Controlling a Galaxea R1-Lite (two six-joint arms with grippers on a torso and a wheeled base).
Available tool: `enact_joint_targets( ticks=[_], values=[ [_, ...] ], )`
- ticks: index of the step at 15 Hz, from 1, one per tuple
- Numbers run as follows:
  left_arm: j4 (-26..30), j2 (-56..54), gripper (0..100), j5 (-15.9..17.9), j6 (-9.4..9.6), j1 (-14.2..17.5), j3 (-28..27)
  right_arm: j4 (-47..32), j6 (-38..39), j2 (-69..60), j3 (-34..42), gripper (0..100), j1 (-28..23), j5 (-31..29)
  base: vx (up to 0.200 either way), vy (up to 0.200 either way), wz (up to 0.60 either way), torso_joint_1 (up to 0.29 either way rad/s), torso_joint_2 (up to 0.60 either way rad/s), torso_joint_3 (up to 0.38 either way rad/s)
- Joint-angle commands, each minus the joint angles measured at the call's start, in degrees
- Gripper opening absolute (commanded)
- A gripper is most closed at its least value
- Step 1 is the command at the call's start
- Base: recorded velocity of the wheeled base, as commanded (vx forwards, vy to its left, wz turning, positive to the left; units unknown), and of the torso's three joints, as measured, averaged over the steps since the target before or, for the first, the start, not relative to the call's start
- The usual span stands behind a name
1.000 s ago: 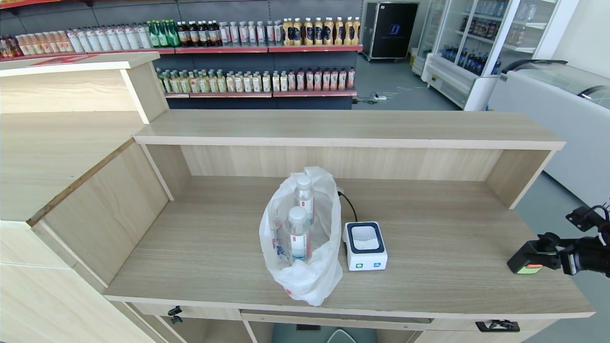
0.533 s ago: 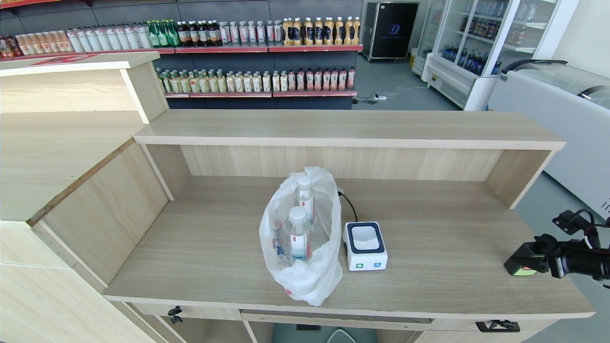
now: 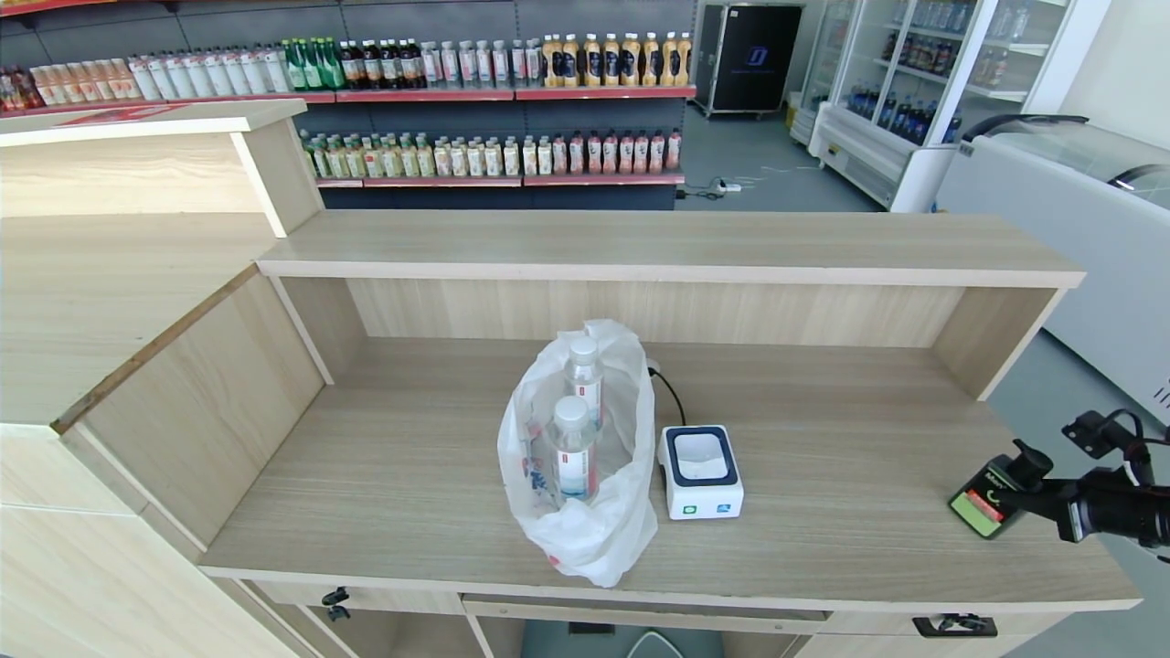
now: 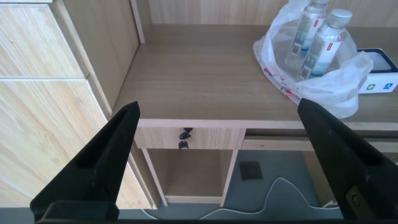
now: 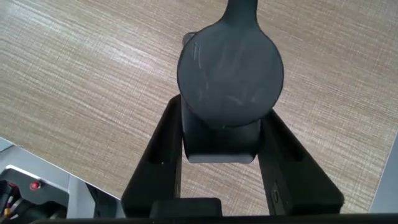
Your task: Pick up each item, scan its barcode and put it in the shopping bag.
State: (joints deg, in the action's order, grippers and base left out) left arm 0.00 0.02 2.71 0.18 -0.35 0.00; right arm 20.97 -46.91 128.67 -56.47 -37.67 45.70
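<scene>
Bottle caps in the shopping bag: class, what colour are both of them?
Both bottle caps are white, shown best in the head view.

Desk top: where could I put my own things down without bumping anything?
The desk is bare left of the shopping bag, up to the side wall, and again between the scanner and the right gripper holding a dark item. The middle is crowded: bag, scanner and its cable sit close together.

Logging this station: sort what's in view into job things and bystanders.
Job: bag, bottles standing in it, scanner beside it, dark item held in right gripper.
Lying about: drink shelves, fridge, freezer.
</scene>
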Motion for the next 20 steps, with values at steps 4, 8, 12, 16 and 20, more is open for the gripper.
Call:
enact_joint_targets(
  ticks=[4, 8, 12, 16, 20],
  values=[
    [0.0, 0.06, 100, 0.02, -0.01, 0.0, 0.0, 2.76, -0.2, -1.23, 3.21, 0, -0.12, 0.0, 0.0, 0.0, 0.0, 0.0, 0.0, 0.0],
    [0.0, 0.06, 100, 0.02, -0.01, 0.0, 0.0, 7.16, -0.82, -10.46, 4.7, 0, 0.49, -0.18, 0.0, 0.0, 0.0, 0.0, 0.0, 0.0],
    [0.0, 0.06, 100, 0.02, -0.01, 0.0, 0.0, 7.95, -13.38, -43.51, 17.36, 0, 2.42, -0.09, 0.0, 0.0, 0.0, 0.0, 0.0, 0.0],
    [0.0, 0.06, 100, 0.02, -0.01, 0.0, 0.0, 7.42, -36.32, -63.11, 24.21, 0, 15.87, 0.09, 0.0, 0.0, 0.0, 0.0, 0.0, 0.0],
    [0.0, 0.06, 100, 0.02, -0.01, 0.0, 0.0, 7.95, -68.93, -68.38, 28.87, 0, 27.83, -1.32, 0.0, 0.0, 0.0, 0.0, 0.0, 0.0]
  ],
)
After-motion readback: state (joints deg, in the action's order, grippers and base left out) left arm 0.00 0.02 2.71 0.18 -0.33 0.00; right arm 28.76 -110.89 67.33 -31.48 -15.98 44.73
